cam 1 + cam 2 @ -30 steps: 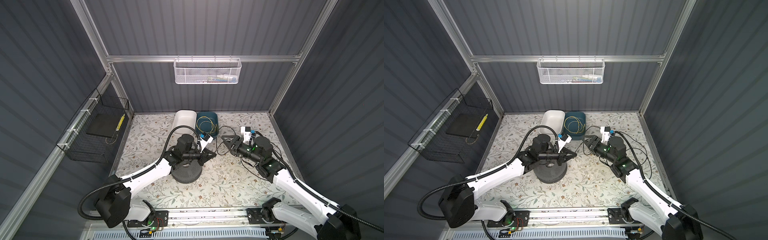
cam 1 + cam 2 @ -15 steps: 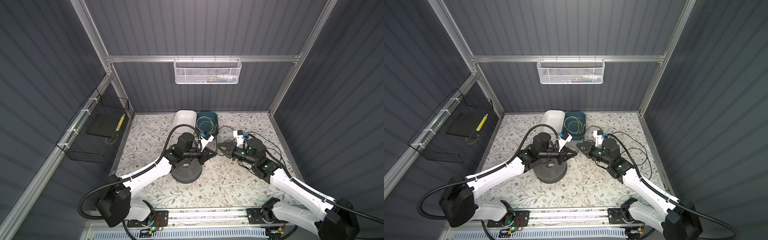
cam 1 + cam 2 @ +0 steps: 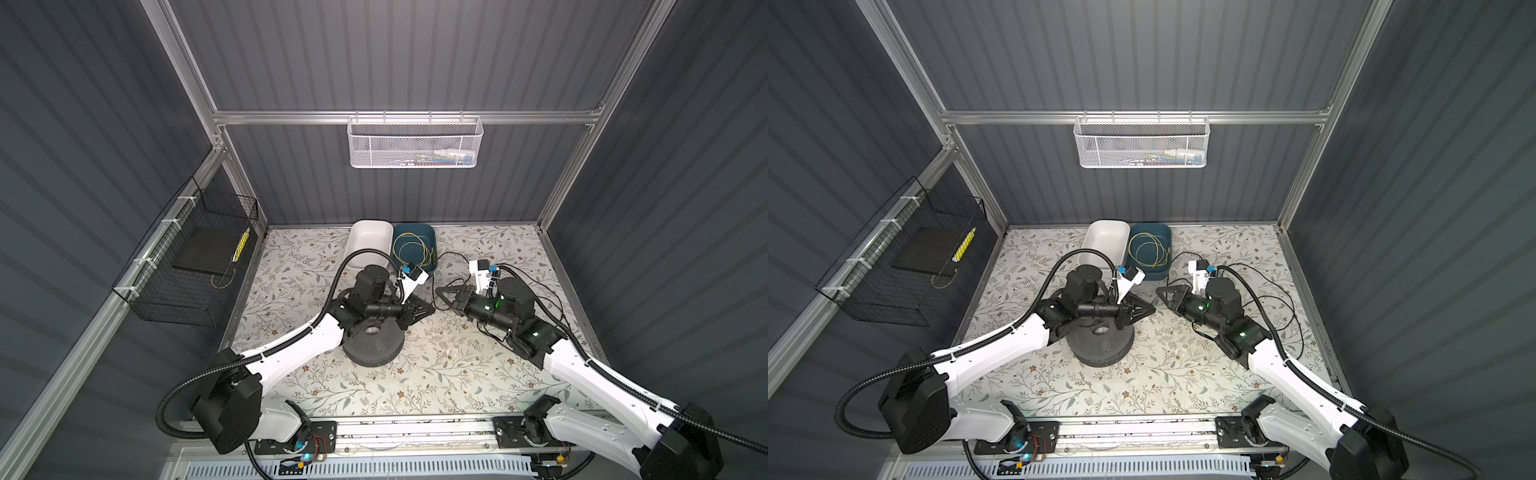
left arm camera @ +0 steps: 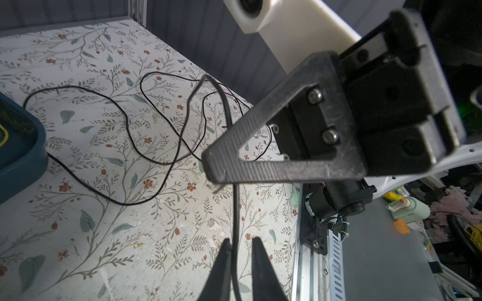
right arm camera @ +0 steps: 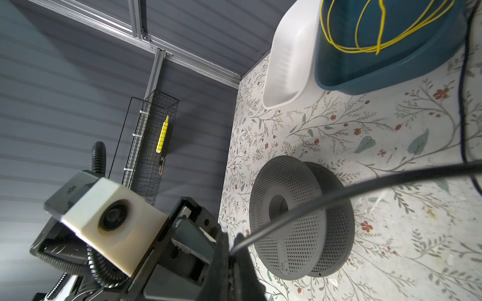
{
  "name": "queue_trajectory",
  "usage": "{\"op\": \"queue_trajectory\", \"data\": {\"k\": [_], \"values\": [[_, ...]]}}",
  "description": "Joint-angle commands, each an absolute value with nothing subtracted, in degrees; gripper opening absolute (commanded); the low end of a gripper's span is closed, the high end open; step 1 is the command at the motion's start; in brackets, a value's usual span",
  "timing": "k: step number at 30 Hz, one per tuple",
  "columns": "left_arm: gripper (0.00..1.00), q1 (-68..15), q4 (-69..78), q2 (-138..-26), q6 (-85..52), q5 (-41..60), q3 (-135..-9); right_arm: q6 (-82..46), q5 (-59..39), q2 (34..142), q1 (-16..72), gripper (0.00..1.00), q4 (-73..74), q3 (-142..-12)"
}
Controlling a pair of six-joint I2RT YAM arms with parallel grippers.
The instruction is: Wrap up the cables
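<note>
Your floral table (image 3: 457, 374) carries the grey perforated spool (image 3: 374, 345), partly under the left arm. The two grippers meet tip to tip just right of it. Your right gripper (image 5: 231, 245) is clamped tight on the black cable (image 4: 236, 208). Your left gripper (image 4: 241, 242) stands slightly parted, with the cable running between its fingers. Its other loops lie on the table beside the teal bin (image 3: 1148, 272).
</note>
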State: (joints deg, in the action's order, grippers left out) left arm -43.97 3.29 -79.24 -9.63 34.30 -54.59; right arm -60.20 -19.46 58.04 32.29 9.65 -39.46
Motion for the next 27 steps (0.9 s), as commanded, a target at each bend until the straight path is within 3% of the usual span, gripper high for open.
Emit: {"op": "queue_trajectory", "data": {"k": [1, 5, 9, 12, 14, 17, 22, 27], "values": [[0.38, -44.29, -1.23, -76.15, -7.92, 35.85, -55.24, -55.82, -16.46, 56.2, 32.14, 0.0, 7.27, -42.81], [0.51, -44.29, -2.28, -67.11, -10.24, 21.82, -50.07, -52.49, -14.17, 55.03, 32.02, 0.0, 4.84, -43.77], [0.8, -44.21, 1.01, -50.22, -22.18, -3.42, -38.73, -51.33, -13.71, 54.97, 32.04, 0.0, 5.8, -43.05], [0.85, -43.97, -9.96, -43.67, -27.25, -17.68, -36.33, -51.97, -13.36, 55.67, 32.29, 0.0, 8.9, -41.41], [0.88, -43.25, -14.78, -41.15, -32.03, -21.64, -33.44, -53.14, -13.33, 56.29, 32.41, 0.0, 11.46, -40.12], [0.88, -39.24, -19.66, -38.25, -39.24, -18.84, -29.41, -54.28, -13.18, 57.07, 32.65, 0.0, 14.87, -38.53], [0.88, -26.61, -23.09, -32.95, -46.4, -1.93, -23.47, -54.49, -13.77, 58.1, 32.76, 0.0, 16.11, -37.73], [0.89, -22.24, -23.24, -32.73, -48.52, 8.21, -20.4, -53.98, -14.73, 58.18, 32.77, 0.0, 16.34, -37.54]]}}
